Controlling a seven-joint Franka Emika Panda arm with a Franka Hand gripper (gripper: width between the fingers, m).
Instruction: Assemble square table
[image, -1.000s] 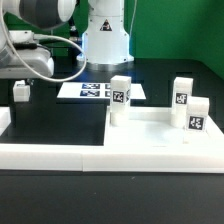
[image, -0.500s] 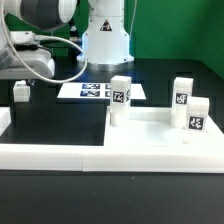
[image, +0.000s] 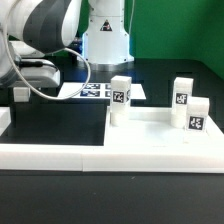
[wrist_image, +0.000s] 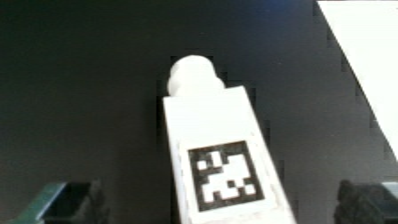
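Observation:
The white square tabletop (image: 160, 135) lies at the exterior view's right, with three white tagged legs standing on it: one at its far-left corner (image: 120, 100) and two at the right (image: 181, 97) (image: 196, 113). A fourth leg (image: 20, 94) lies apart on the black table at the far left, under my arm (image: 45, 35). In the wrist view this leg (wrist_image: 214, 150) lies between the fingers (wrist_image: 63, 200) of my gripper (wrist_image: 214, 200). The jaws stand wide apart, clear of it on both sides. My fingers do not show clearly in the exterior view.
The long low white border rail (image: 60, 152) runs along the front and up the left side. The marker board (image: 95, 91) lies behind, in front of the robot base (image: 105, 35). A white surface's corner (wrist_image: 365, 40) shows beside the leg in the wrist view.
My arm has swung down and toward the exterior view's right, filling more of the top left. The legs and tabletop have not moved.

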